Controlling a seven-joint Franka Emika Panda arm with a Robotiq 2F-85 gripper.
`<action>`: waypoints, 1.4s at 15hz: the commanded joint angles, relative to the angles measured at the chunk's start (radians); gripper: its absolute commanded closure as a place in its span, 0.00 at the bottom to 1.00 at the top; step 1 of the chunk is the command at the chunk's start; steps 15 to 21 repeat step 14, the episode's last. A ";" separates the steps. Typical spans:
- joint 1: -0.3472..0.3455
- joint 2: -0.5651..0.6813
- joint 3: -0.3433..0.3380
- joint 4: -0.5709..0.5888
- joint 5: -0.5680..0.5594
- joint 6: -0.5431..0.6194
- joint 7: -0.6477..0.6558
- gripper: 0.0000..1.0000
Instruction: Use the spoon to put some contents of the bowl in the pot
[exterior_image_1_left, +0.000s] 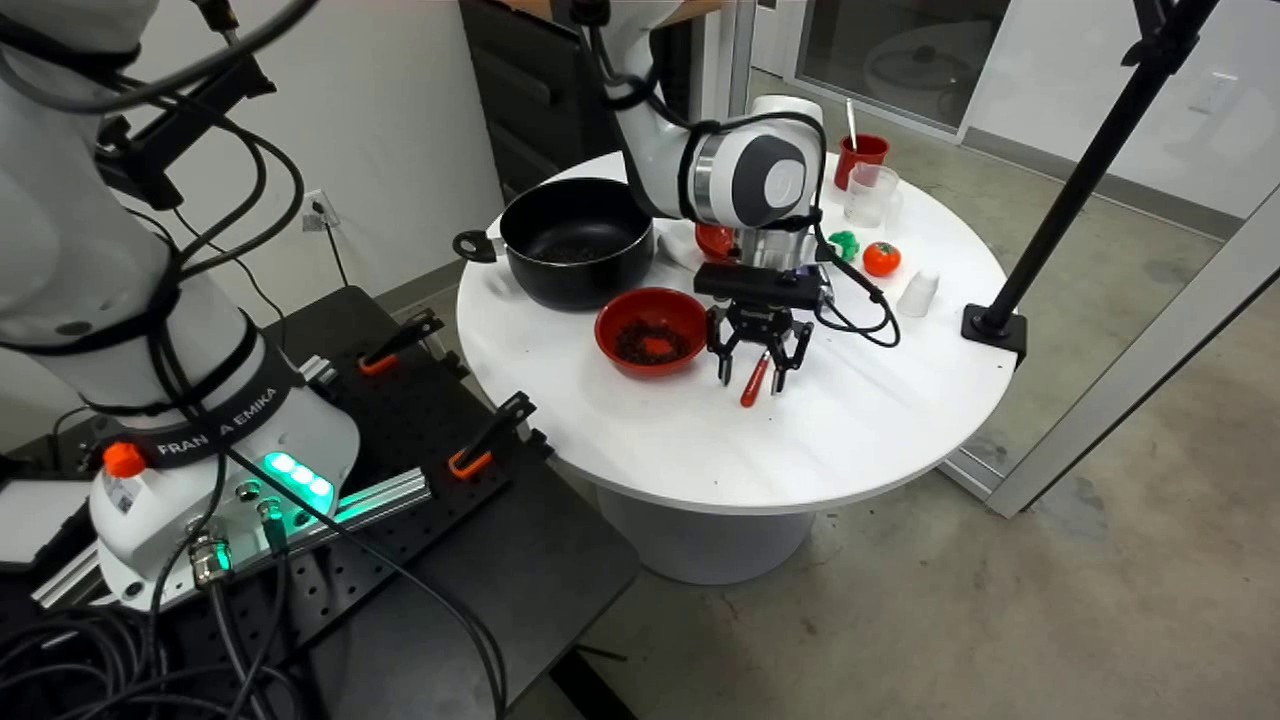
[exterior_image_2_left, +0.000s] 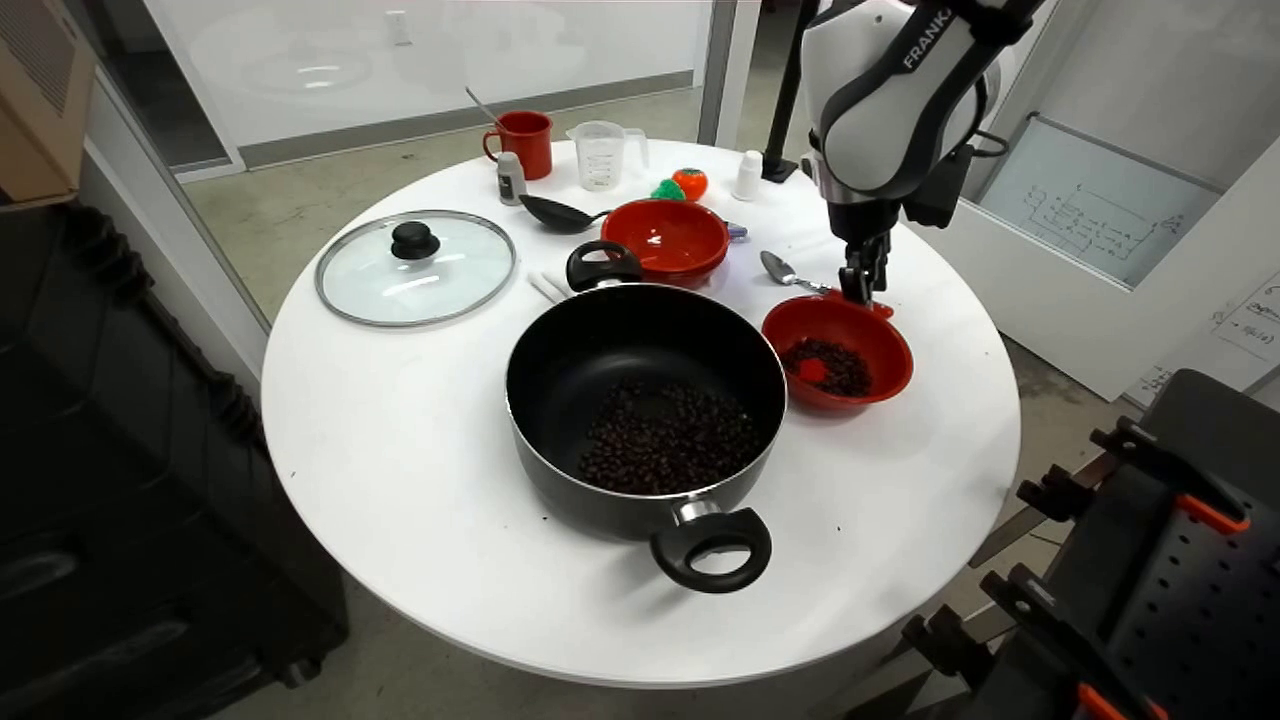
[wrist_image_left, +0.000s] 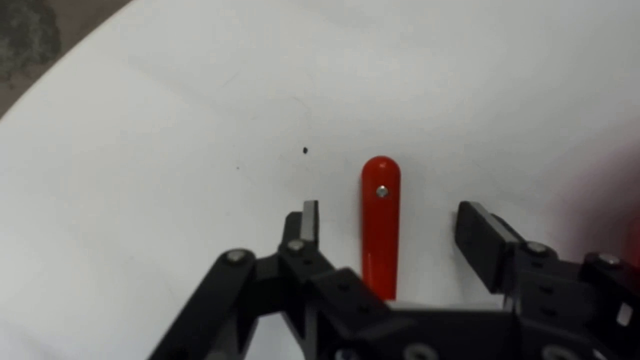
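Note:
The spoon lies on the white table beside the red bowl. Its red handle runs between the parted jaws of my gripper in the wrist view. White table shows on both sides of the handle, so neither finger touches it. In an exterior view the gripper points down just above the table, close to the bowl's side. Dark beans and a red patch show inside the bowl. The black pot, next to the bowl, has many dark beans on its bottom. In the wrist view the spoon's head is hidden.
Red stacked bowls sit behind the pot, near a black ladle. A glass lid lies to one side. Farther back are a red mug, a measuring jug and a tomato. A black pole rises at the table's edge.

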 joint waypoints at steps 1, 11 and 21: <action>0.012 -0.087 -0.007 -0.076 0.005 0.079 -0.009 0.01; 0.098 -0.281 -0.080 -0.252 0.000 0.284 0.131 0.00; 0.123 -0.327 -0.094 -0.299 -0.003 0.289 0.166 0.00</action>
